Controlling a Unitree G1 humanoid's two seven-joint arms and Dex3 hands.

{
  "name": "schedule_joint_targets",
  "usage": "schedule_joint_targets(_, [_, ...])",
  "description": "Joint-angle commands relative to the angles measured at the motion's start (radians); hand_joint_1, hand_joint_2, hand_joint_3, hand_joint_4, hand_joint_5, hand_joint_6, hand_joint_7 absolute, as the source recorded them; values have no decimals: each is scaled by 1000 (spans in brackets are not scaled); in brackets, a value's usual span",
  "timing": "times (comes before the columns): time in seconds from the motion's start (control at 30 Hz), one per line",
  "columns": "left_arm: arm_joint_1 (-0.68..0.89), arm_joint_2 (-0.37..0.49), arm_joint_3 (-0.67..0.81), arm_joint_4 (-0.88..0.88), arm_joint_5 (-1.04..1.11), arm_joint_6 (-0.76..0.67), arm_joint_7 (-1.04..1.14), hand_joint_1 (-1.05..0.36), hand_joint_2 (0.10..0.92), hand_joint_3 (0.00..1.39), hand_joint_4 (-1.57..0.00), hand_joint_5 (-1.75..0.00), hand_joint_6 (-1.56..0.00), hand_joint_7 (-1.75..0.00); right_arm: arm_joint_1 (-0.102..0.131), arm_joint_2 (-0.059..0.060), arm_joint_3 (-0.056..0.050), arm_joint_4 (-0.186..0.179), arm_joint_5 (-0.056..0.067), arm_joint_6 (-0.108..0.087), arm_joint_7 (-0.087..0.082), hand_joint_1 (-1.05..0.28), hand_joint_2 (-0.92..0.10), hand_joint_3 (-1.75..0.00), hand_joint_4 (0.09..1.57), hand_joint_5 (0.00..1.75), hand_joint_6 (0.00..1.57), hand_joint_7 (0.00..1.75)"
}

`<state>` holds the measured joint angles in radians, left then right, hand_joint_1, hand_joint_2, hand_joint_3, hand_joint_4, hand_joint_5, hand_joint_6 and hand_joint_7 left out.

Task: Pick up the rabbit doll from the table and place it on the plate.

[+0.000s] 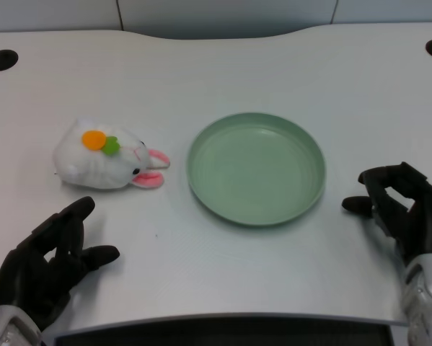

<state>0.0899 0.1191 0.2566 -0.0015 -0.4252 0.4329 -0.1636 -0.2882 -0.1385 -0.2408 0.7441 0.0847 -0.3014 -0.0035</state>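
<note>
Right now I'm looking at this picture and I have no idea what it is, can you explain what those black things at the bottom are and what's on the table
This is one picture, taken from a camera on a humanoid robot's head or chest, looking down at a white table. The black shapes at the bottom corners are its own hands on silver forearms. The left robot hand is at the lower left, fingers apart, holding nothing. The right robot hand waits at the lower right.

On the table lie two things: a white rabbit doll with pink ears and an orange and green decoration, and beside it an empty green plate. They are apart. The doll has not been picked up yet.
</note>
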Motion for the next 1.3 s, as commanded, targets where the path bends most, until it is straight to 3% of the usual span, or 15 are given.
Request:
schedule_joint_targets(0.03, [22,6,0,8,7,20,-1,-573,921,602,-425,-1262,-587,-82,8,2,2,0,6,-12,2,-736,-921,-180,855,870,767,1230])
schedule_joint_targets(0.23, [25,1,3,14,8,-3,-9,-575,921,592,-432,-1254,-596,-84,9,6,-1,-7,13,-2,3,-751,-921,-168,854,874,775,1231])
schedule_joint_targets(0.3, [24,0,3,18,10,-10,-10,-581,921,589,-440,-1246,-588,-78,10,5,1,-12,9,4,-1,-752,-921,-169,854,878,783,1233])
schedule_joint_targets(0.37, [22,0,4,16,7,-5,-10,-581,921,592,-447,-1238,-594,-80,10,3,4,-13,2,2,-5,-738,-921,-185,844,879,770,1233])
schedule_joint_targets(0.47, [21,1,3,9,6,5,-3,-573,921,602,-436,-1228,-593,-77,7,3,1,-4,8,-4,2,-737,-921,-188,843,887,769,1238])
schedule_joint_targets(0.57, [19,-3,7,18,3,-6,-9,-573,921,590,-445,-1225,-601,-79,7,4,2,-3,6,-6,-3,-742,-921,-181,839,890,769,1236])
schedule_joint_targets(0.73, [37,4,-4,18,19,-108,-71,-560,921,496,-436,-1234,-593,-69,9,12,1,-11,11,-6,-1,-756,-921,-165,843,904,780,1233])
schedule_joint_targets(0.77, [45,9,-13,10,41,-161,-86,-560,921,489,-435,-1235,-592,-68,11,10,3,-11,7,-10,-2,-757,-921,-164,843,906,780,1233])
schedule_joint_targets(0.9, [56,29,-25,4,91,-364,-169,-562,921,429,-361,-1182,-558,-46,22,10,13,-41,-6,8,-12,-751,-921,-178,832,906,761,1238])
schedule_joint_targets(1.1, [0,72,-16,32,110,-552,-247,-584,921,274,-337,-1178,-551,-36,25,11,12,-59,4,45,-18,-746,-921,-183,841,906,767,1255])
schedule_joint_targets(1.3, [-44,106,-38,14,212,-647,-211,-565,921,246,-280,-1181,-552,-34,24,9,19,-62,-3,43,-22,-747,-921,-180,839,895,761,1250])
